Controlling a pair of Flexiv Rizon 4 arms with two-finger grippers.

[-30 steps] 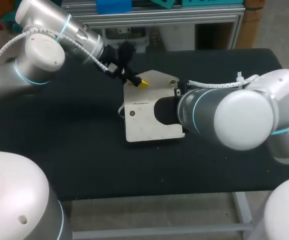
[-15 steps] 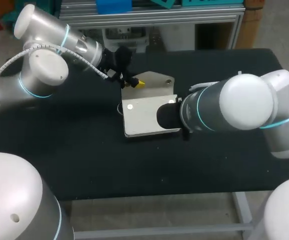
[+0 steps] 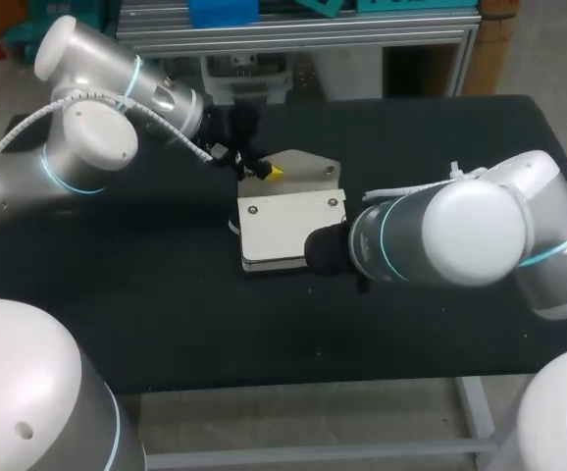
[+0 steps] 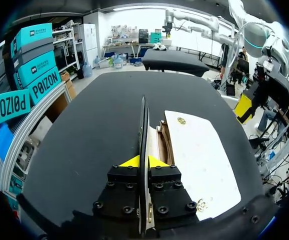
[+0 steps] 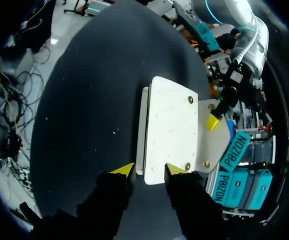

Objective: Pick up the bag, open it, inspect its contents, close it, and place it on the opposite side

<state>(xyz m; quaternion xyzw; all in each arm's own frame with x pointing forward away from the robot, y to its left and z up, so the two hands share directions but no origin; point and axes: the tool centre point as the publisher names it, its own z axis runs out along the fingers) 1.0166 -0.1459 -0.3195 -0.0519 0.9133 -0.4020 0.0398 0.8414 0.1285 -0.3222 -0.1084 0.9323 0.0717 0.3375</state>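
The cream bag lies flat in the middle of the black table, its front panel lying flat, with metal snaps at the corners. Its greyer open flap sticks out behind it. My left gripper is at that flap's left edge. In the left wrist view the left gripper is shut on a thin, edge-on sheet of the bag, and the front panel lies beside it. My right gripper stands open just over the bag's near edge; in the head view its arm hides it.
The black table extends well to the left and front of the bag. My right arm's forearm covers the table to the right of the bag. A white cable loops along it.
The bag's front panel has come down flat. My right gripper has opened, let go of the front panel and moved down. The bag and my left gripper shifted slightly left.
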